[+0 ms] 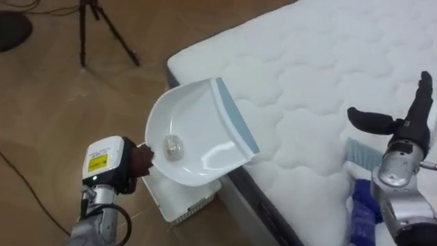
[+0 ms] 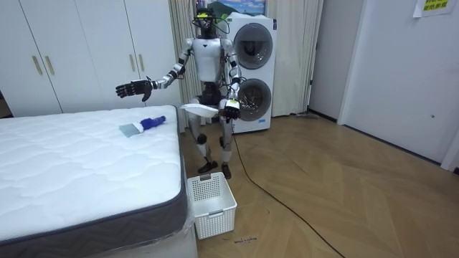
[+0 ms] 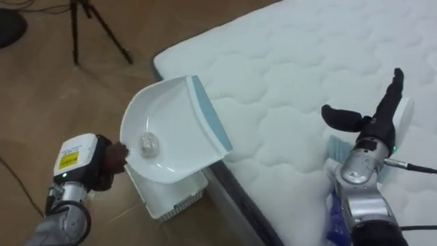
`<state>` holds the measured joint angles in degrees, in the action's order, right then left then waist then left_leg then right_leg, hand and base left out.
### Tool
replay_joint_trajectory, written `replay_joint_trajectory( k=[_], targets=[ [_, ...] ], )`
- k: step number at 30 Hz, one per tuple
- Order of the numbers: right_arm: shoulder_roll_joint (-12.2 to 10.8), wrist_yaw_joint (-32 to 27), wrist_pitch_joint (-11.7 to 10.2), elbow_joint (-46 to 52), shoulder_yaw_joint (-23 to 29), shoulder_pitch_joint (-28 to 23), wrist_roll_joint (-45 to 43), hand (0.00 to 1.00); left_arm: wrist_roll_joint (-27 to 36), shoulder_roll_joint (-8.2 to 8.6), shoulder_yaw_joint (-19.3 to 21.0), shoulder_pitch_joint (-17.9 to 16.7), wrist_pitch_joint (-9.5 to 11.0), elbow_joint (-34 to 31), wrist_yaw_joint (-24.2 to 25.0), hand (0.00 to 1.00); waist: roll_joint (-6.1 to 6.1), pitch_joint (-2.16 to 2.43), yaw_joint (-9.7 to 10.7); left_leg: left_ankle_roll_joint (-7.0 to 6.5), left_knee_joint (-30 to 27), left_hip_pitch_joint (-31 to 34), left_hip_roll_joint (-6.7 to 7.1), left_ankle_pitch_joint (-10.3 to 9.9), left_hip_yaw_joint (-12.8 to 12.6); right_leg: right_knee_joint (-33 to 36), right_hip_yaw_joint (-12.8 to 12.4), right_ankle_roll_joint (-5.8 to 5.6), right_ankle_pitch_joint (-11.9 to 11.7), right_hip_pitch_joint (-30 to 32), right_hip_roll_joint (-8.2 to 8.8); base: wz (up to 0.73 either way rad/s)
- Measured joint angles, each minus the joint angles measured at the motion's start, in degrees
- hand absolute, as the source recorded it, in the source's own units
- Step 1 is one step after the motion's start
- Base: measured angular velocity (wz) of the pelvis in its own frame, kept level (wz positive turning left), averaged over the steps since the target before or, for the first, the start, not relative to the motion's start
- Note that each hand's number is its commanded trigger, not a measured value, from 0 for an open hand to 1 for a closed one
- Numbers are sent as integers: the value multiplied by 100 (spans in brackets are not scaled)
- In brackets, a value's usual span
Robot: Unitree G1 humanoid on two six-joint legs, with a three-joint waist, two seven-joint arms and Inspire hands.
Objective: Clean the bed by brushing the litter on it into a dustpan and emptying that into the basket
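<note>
- Wood floor (image 2: 344,186) runs round a bare white quilted mattress (image 1: 307,89). In the room view I see the robot standing at the bed's corner, with white wardrobes (image 2: 72,50) and two stacked washing machines (image 2: 251,72) behind it.
- My left hand (image 1: 134,164) sits low on the left of the eye views. Its dark fingers are curled round the handle of a white dustpan (image 1: 205,130), which it holds off the edge of the mattress.
- I can see the dustpan's blue-grey lip pointing toward the bed, and a small pale crumpled ball (image 1: 172,146) lies in the pan near the handle end.
- A white slatted basket (image 1: 181,198) stands on the floor directly under the dustpan, against the side of the bed.
- My right hand (image 1: 403,126) hovers over the mattress, fingers straight and thumb spread out, holding nothing.
- A brush (image 1: 362,154) with pale bristles and a blue handle lies on the mattress just under that hand.
- A tripod (image 1: 92,27) stands on the floor beyond the bed's corner.
</note>
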<state>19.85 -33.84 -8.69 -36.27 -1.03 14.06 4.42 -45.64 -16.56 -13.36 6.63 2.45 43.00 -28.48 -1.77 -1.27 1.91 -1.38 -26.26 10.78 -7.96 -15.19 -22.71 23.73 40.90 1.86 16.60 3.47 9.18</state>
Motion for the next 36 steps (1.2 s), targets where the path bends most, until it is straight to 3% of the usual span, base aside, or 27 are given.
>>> replay_joint_trajectory(
  k=[1, 5, 9, 10, 12, 13, 14, 15, 16, 17, 20, 32, 36],
  targets=[
    [0, 39, 0, 62, 0, -8, 7, 0, 9, 2, 27, -11, 1, 0, 0, 100, 17, 13, -89, 5, 70, -31, 55, 31, 28, 5, 9, -5, 3, -17, 27, 20],
    [-1, 74, -1, 155, -9, -127, 0, 0, 190, -6, 213, -10, 25, -1, 3, 100, 121, 86, -118, -13, 144, -69, 166, 48, 228, 51, -59, -39, -10, -135, 58, 27],
    [-1, -21, -1, 186, -11, -410, -2, 0, 273, -17, 216, -10, 176, -31, 3, 100, 127, 110, -213, -75, 372, -179, 351, 114, 335, 305, -183, -59, -21, -139, 221, 28],
    [-7, -31, -1, 218, -10, -473, -1, 0, 278, -8, 216, -9, 230, -32, 18, 100, 133, 113, -206, -108, 410, -174, 426, 141, 487, 316, -254, -94, -30, -157, 241, 51],
    [-19, -44, -2, 258, -10, -566, -2, 0, 276, 8, 197, -10, 272, -30, 68, 100, 115, 111, -181, -166, 563, -288, 585, 240, 738, 452, -650, -172, -52, -149, 266, 67],
    [-36, -41, -7, 275, -11, -647, 18, 0, 292, 21, 184, -8, 282, -29, 82, 100, 109, 109, -71, -193, 586, -342, 665, 294, 1090, 565, -1163, -315, -15, -25, 226, 80],
    [-89, -22, -12, 328, -9, -718, 5, 0, 335, 8, 194, -3, 281, -32, 81, 100, 111, 106, -47, -186, 533, -300, 725, 300, 1493, 208, -1947, -333, -10, 97, -80, 80],
    [-114, -14, -15, 353, -9, -743, -19, 0, 341, 4, 206, -3, 273, -31, 81, 100, 114, 104, -25, -178, 500, -265, 746, 303, 1662, -13, -2271, -324, -55, 184, -193, 90],
    [-147, -14, -15, 376, -9, -785, -35, 0, 340, -1, 207, -4, 247, -28, 85, 100, 124, 102, 84, -153, 434, -192, 796, 311, 1940, -323, -2734, -348, -461, 347, -338, 115],
    [-155, -66, -15, 413, 2, -888, -49, 0, 341, 7, 196, -13, 263, -32, 120, 100, 123, 124, 141, -120, 437, -140, 870, 344, 2148, -299, -2770, -313, -531, 304, -321, 111],
    [-173, -57, -15, 520, -8, -951, -53, 0, 361, 2, 261, -10, 264, -30, 204, 100, 140, 114, 75, -88, 497, -38, 865, 397, 2180, -313, -2625, -287, -534, 269, -337, 45],
    [-230, 238, -15, 515, -414, -962, -235, 0, 444, -22, 323, -53, 247, -24, 321, 100, 93, 85, -197, -126, 639, 125, 961, 459, 2393, -521, -2622, -333, -538, 322, -369, 10],
    [-247, 303, -23, 358, -451, -970, -289, 0, 433, -23, 341, -22, 258, 135, 318, 100, 96, 78, -223, -112, 326, 428, 950, 450, 2493, -409, -2622, -324, -493, 492, -406, 28]
  ],
)
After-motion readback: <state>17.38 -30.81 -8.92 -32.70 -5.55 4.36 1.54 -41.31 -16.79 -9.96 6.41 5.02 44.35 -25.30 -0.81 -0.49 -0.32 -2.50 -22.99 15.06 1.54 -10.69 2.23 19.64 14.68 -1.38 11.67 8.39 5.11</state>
